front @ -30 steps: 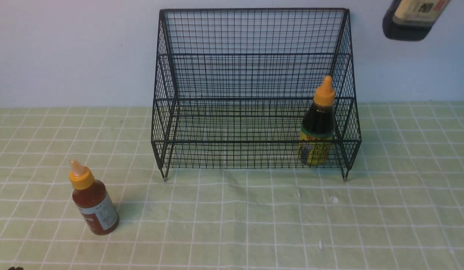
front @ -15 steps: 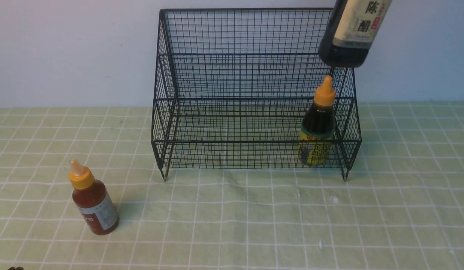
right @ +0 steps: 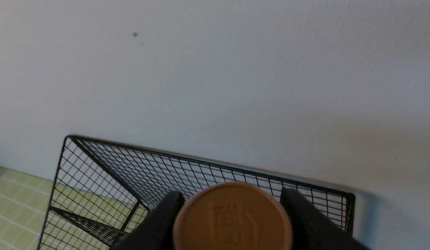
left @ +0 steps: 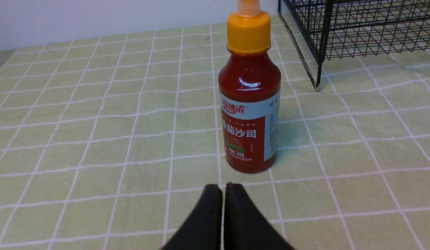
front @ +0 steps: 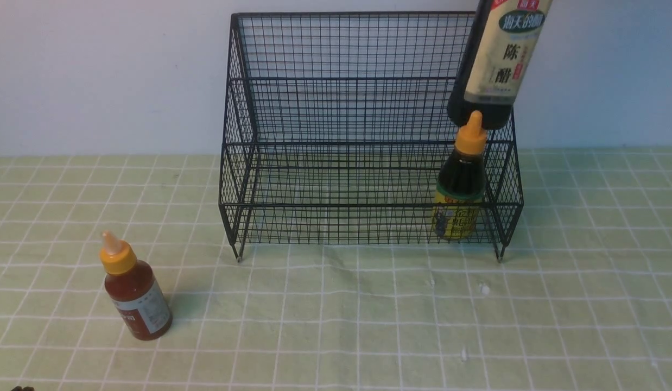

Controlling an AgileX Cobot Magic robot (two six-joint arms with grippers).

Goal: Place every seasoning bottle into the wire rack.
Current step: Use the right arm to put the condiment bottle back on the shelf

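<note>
Front view: tall dark bottle (front: 493,65) cut off by top edge, cap out of frame; right claw (right: 232,211) out of frame there too. Tall bottle's base hides part of wire rack (front: 368,143). Left wrist view: red-sauce bottle's (left: 249,104) nozzle tip cropped, rack mostly cropped. Right wrist view: tan cap (right: 232,222) cropped, blurry, hides rack mesh behind.
</note>
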